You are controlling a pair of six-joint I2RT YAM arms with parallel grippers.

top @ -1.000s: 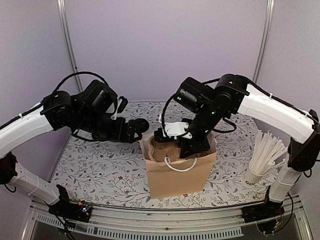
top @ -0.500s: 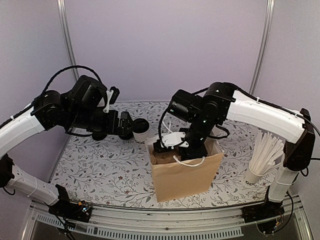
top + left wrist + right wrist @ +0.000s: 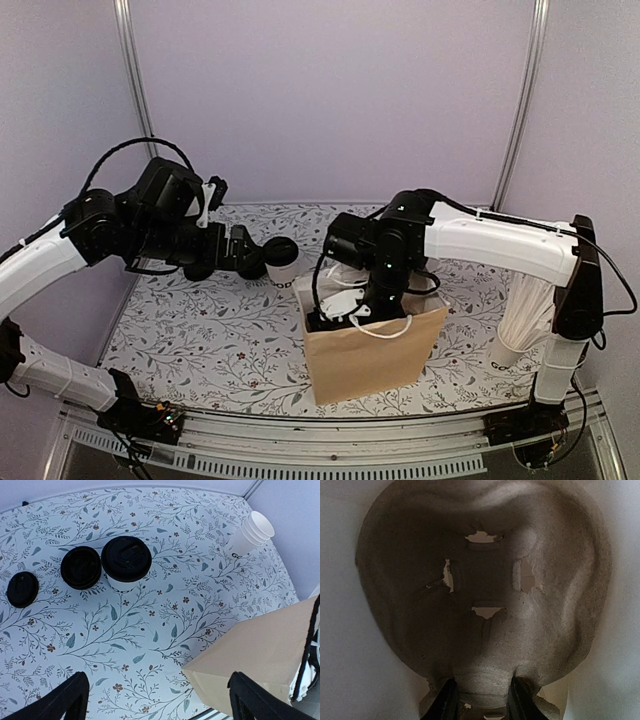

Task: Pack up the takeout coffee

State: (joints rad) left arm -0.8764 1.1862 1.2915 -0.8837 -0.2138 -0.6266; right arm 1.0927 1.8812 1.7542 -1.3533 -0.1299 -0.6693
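1. Upright on the flowered worktop (image 3: pixel 165 625): one takeout coffee (image 3: pixel 126 560), a white cup under a round black lid.
2. In the overhead view, at about 10 o'clock from the brown paper bag (image 3: pixel 372 350), outside the bag and apart from it.
3. At the coffee's 9 o'clock in the left wrist view, just beside it: a loose black lid (image 3: pixel 81 567) lying flat; touching or not, cannot tell.
4. Farther out, toward 8 o'clock and apart from both: a second loose lid (image 3: pixel 22 589), also flat.
5. Toward 2 o'clock from the coffee, well apart, near the worktop's far edge: a stack of lidless white cups (image 3: pixel 253 531) with dark lettering low on the side.
6. Left gripper (image 3: pixel 156 680): jaws spread wide, nothing between them, hanging above bare worktop with the coffee ahead near 12 o'clock and the bag's corner at 4 o'clock.
7. Right gripper (image 3: pixel 482 700): down inside the open mouth of the bag, fingers pinching the near rim of a moulded pulp cup carrier (image 3: pixel 485 590) at 6 o'clock of the right wrist view.
8. Carrier: grey-brown, one rounded cup well with four small torn slits near its bottom, filling most of that view.
9. At 3 o'clock from the bag in the overhead view, partly behind the right arm: a white cup (image 3: pixel 503 352) holding long white sticks.
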